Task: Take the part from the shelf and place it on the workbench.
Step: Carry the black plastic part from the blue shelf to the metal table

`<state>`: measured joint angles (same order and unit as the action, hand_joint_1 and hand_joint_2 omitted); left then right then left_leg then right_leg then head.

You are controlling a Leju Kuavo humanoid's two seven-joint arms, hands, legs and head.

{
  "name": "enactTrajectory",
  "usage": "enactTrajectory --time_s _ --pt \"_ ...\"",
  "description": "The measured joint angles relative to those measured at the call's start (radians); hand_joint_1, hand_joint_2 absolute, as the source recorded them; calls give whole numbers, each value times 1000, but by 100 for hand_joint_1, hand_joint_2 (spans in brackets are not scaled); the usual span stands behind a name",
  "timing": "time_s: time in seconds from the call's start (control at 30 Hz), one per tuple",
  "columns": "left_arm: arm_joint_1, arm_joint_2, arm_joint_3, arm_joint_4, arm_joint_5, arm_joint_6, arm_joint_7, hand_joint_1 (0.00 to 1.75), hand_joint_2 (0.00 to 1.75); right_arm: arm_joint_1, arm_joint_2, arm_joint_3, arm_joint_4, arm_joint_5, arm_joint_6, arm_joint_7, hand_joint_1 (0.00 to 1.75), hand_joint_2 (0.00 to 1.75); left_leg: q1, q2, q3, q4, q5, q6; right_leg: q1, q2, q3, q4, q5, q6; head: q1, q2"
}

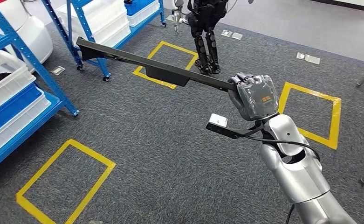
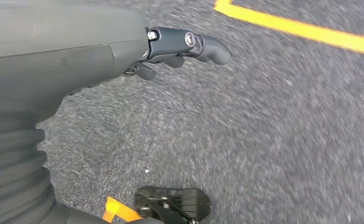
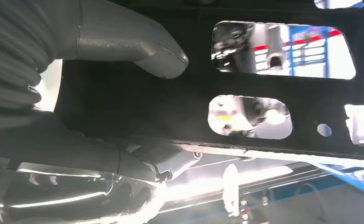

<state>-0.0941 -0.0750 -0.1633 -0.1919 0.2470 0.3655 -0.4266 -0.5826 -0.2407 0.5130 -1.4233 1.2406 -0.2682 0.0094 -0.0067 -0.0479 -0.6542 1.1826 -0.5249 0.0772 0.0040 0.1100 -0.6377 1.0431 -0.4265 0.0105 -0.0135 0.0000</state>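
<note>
The part (image 1: 156, 67) is a long black metal bar with a flat bracket under its middle. My right hand (image 1: 253, 96) grips its near end and holds it out level above the grey carpet, pointing toward the blue shelf (image 1: 40, 70). Up close in the right wrist view, the part (image 3: 282, 100) is a dark plate with cut-out windows, my thumb (image 3: 138, 46) lying across it. In the left wrist view my left hand (image 2: 180, 49) hangs over the carpet with its fingers curled in and nothing in them.
Blue racks with white and blue bins (image 1: 12, 102) stand at the left and back left. Yellow tape squares (image 1: 65, 182) mark the carpet. Another humanoid robot (image 1: 205, 32) stands at the back centre.
</note>
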Motion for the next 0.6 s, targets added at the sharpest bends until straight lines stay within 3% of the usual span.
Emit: enactTrajectory --time_s 0.03,0.1,0.17,0.2,0.23,0.3,0.33,0.4,0.43,0.47,0.5,0.53,0.6 --pt "0 1 0 0 -2 0 1 0 175 -1 0 -1 0 4 -2 2 175 175 -5 -28 22 -56 28 14 4 13 0 0 1 -1 2 0" --pt "-2 3 0 0 -4 0 3 0 175 0 4 -2 0 15 -3 11 175 175 -11 -61 45 -111 45 27 3 38 -6 0 5 -1 2 0" --pt "-5 2 0 -1 -6 0 4 0 175 3 6 -4 -2 26 -3 21 175 175 -10 -39 55 -131 50 21 2 63 -12 -5 11 5 -2 0" --pt "-6 1 0 -1 -7 0 4 0 175 5 6 -6 -3 31 -2 26 175 175 -7 -24 63 -144 56 16 4 52 -17 -1 10 7 -3 0" --pt "-7 0 0 -1 -8 0 4 0 175 6 6 -8 -4 36 -2 30 175 175 -4 -7 70 -158 62 11 8 22 -28 17 0 9 0 0" --pt "-7 -2 0 -2 -12 -2 4 0 175 7 7 -10 -8 43 -1 35 175 175 -1 26 79 -173 69 4 8 -59 -77 113 -47 12 4 0" --pt "-7 -2 0 -2 -14 -3 5 0 175 9 7 -10 -9 45 -1 37 175 175 -1 43 79 -174 69 4 3 -83 -109 179 -75 16 6 0" --pt "-6 -3 0 -2 -15 -4 6 0 175 19 8 -11 -10 47 -1 41 175 175 1 77 78 -173 66 0 -13 -98 -146 257 -101 32 7 0" --pt "-6 -3 0 -1 -15 -4 6 0 175 24 7 -12 -10 48 -1 43 175 175 3 93 78 -173 64 -3 -21 -104 -136 241 -92 44 7 0" --pt "-7 -3 0 -1 -15 -4 7 0 175 28 7 -13 -10 49 -1 43 175 175 6 108 79 -172 62 -8 -28 -115 -105 187 -72 58 7 0" --pt "-7 -3 0 -1 -15 -4 7 0 175 30 7 -14 -12 51 -1 43 175 175 6 121 81 -172 59 -13 -33 -141 -61 110 -48 70 7 0" --pt "-7 -3 0 -1 -15 -3 6 0 175 31 7 -14 -14 52 -1 43 175 175 5 134 83 -171 55 -21 -32 -167 -20 42 -26 75 8 0" --pt "-7 -3 0 -1 -14 -2 5 0 175 32 8 -14 -19 55 -1 42 175 175 1 158 89 -169 48 -36 -25 -194 21 -29 -3 66 7 0"
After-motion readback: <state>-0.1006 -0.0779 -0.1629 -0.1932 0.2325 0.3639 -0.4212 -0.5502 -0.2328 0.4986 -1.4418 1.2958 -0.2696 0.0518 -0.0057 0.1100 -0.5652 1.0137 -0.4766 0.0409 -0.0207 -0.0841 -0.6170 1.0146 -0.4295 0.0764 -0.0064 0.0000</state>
